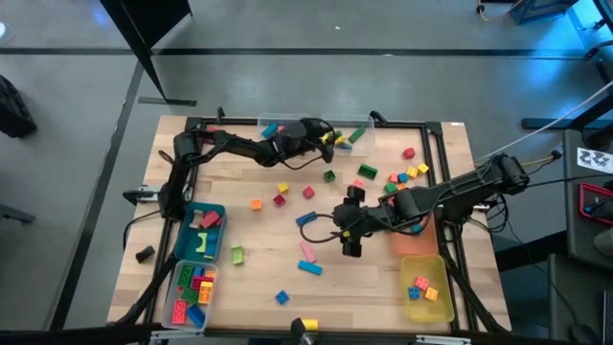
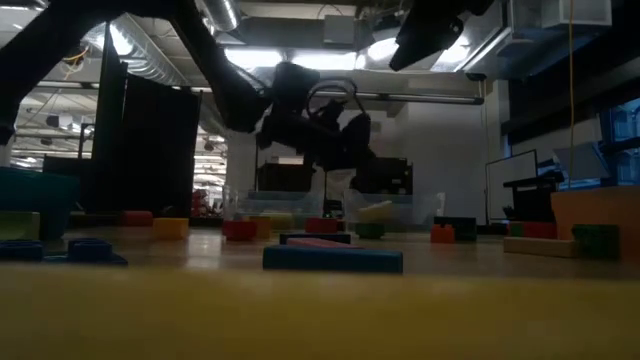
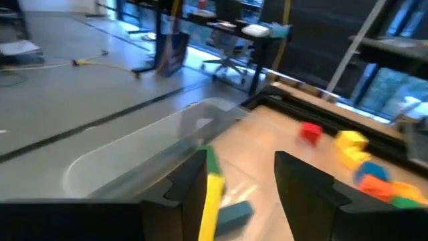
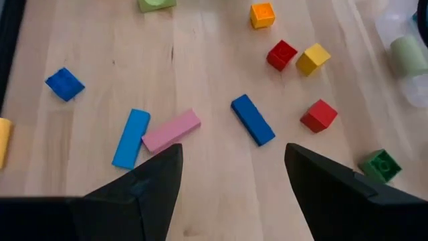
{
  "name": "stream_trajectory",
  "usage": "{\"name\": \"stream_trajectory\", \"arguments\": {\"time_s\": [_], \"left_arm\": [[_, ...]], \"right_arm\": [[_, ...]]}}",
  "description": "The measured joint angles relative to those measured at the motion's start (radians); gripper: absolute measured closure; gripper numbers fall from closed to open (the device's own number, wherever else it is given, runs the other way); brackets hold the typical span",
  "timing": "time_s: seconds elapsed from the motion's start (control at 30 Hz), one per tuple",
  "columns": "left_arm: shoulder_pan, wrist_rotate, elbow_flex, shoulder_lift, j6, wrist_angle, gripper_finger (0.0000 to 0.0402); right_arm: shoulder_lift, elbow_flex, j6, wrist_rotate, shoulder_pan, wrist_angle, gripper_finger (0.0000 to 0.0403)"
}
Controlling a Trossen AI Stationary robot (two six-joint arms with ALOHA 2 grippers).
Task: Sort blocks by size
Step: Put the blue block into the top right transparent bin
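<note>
From above, the left gripper point(image 1: 330, 137) hangs over the clear bin point(image 1: 356, 137); its wrist view shows spread fingers beside a yellow block point(image 3: 212, 197). The right gripper point(image 4: 231, 175) is spread too.

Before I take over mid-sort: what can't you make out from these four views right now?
- Clear bin, left wrist view: the left gripper hides part of its contents; a yellow block shows at one finger, held or dropped unclear.
- Blue bin, high view: blocks inside too small to size.
- Low view: both arms are dark silhouettes; the right gripper is unclear.
</note>
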Motion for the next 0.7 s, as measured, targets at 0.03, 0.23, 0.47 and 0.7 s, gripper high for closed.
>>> {"name": "stream_trajectory", "arguments": {"time_s": [0.03, 0.23, 0.47, 0.7], "left_arm": [[-0.004, 0.017, 0.000, -0.019, -0.013, -0.035, 0.0240], [-0.030, 0.163, 0.001, -0.209, 0.035, -0.434, 0.0248], [-0.128, 0.179, -0.041, -0.486, 0.120, -0.848, 0.0261], [-0.270, 0.168, -0.189, -0.739, 0.120, -0.854, 0.0265]], "right_arm": [[0.002, 0.000, -0.012, 0.011, 0.000, -0.003, 0.0139], [0.004, 0.000, -0.047, 0.087, -0.008, -0.044, 0.0139], [0.040, 0.001, -0.121, 0.107, -0.037, -0.026, 0.0139], [0.192, 0.001, -0.236, 0.054, -0.116, 0.069, 0.0139]]}}
